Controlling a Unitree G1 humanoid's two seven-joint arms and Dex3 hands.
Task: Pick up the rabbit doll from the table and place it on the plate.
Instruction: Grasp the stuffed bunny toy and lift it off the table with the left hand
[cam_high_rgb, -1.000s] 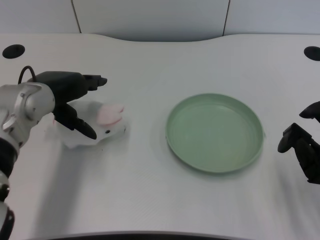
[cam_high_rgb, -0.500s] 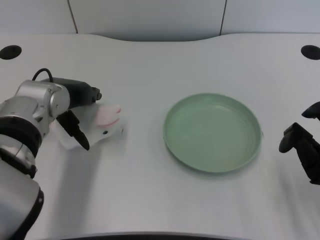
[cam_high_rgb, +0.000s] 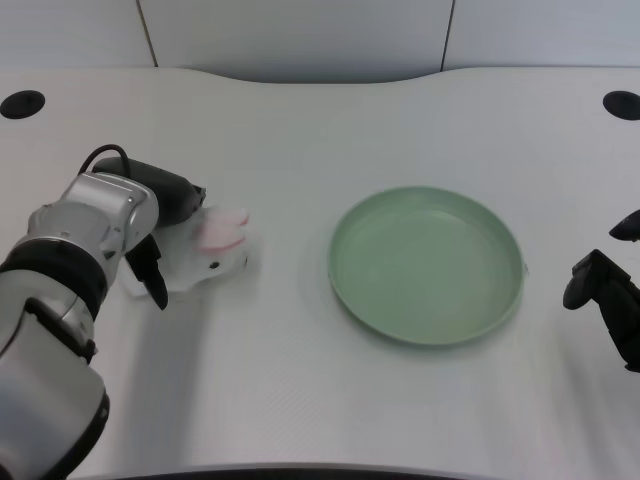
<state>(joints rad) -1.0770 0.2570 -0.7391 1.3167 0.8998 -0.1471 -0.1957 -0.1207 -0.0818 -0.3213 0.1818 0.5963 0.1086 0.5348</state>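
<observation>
While the white bench (cam_high_rgb: 300, 120) fills the frame, the green plate (cam_high_rgb: 427, 264) lies right of centre, the left hand (cam_high_rgb: 160, 215) sits at middle left with fingers (cam_high_rgb: 152, 280) open around the rabbit doll (cam_high_rgb: 210, 258), which rests on the bench.

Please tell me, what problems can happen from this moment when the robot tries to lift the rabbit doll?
The left robot hand covers only the rear of the rabbit doll, so the soft toy may slip or sag on lifting. The plate lies well to the right, so a weak hold could drop the doll on the way.
</observation>
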